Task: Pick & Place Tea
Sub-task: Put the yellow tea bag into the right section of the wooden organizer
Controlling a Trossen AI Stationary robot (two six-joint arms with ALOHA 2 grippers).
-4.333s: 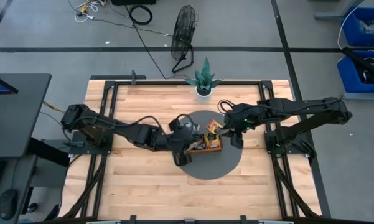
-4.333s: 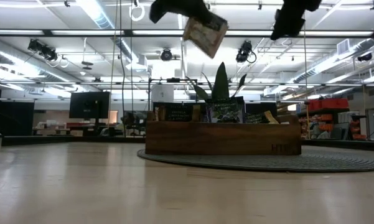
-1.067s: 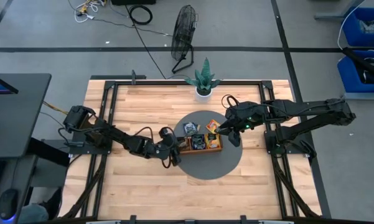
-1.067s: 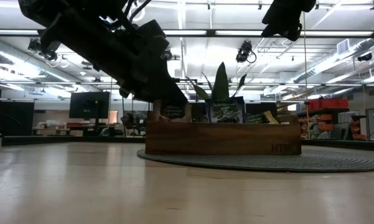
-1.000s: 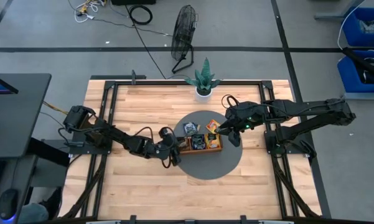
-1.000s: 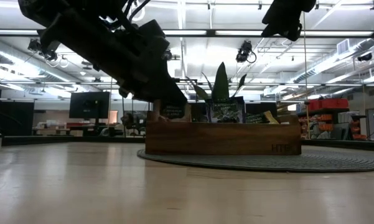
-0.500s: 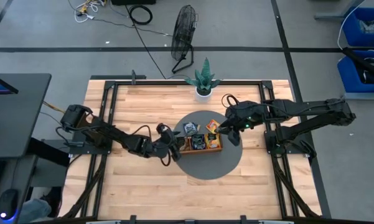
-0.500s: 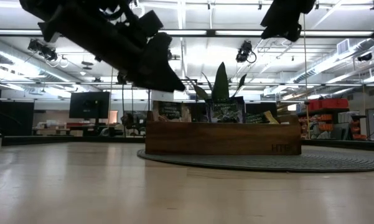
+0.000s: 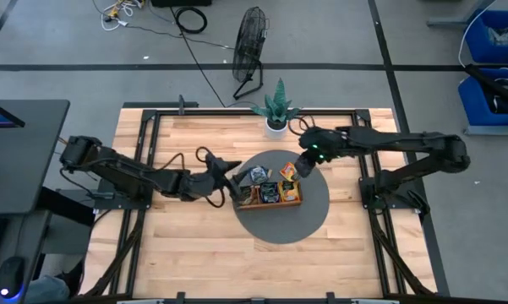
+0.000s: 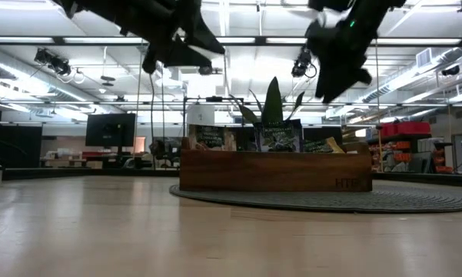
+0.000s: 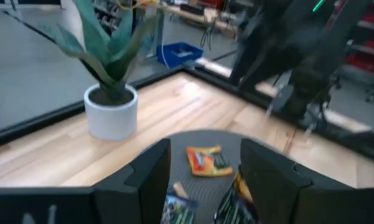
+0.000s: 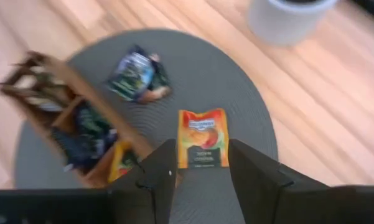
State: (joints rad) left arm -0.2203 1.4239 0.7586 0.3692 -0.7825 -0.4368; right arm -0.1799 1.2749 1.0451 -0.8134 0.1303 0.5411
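An orange-yellow sachet [image 12: 202, 138] lies flat on the round grey mat [image 9: 308, 215], just beside the far long side of the wooden tray [image 9: 270, 203], and the right end effector [image 12: 202, 163] hangs directly over it with its fingers apart and nothing between them. A second loose sachet, the dark blue one [image 12: 137, 76], lies on the same mat a little further along the tray, also outside of it. Inside the tray some more sachets stand upright in the compartments; in the low view their tops [image 10: 280, 137] rise above the brown front wall, which the high view shows only as small coloured patches. The left end effector [image 9: 228, 171] is held above the desk [image 9: 177, 245] near the tray's left end, apart from every sachet, and its own wrist view shows its two fingers [image 11: 150, 169] spread wide, empty, with the orange-yellow sachet visible between them farther off. The same wrist view shows also the potted plant [image 11: 111, 93] standing on the desk beyond the mat. The low view shows both arms lifted well above the tray, not touching it, but it hides the two loose sachets behind the tray's wall.
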